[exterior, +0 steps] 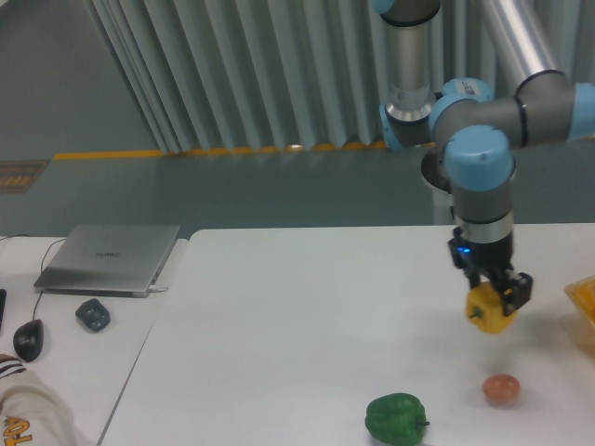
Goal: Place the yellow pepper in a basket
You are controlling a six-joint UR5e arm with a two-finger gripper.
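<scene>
Grip status: my gripper (493, 299) is closed on the yellow pepper (490, 310), holding it clear of the worktop (279, 325). The basket (583, 299) shows only as an orange-yellow edge at the right border, near the pepper.

Handling notes, as judgement: the pepper looks glossy, so I expect a slippery skin; it is probably hollow and light, with walls that dent under hard squeeze. I hold it across the blocky upper body, near the stem end, which seems the soundest place. A green pepper (396, 418) and a small orange-red fruit (501, 389) lie below on the worktop.
</scene>
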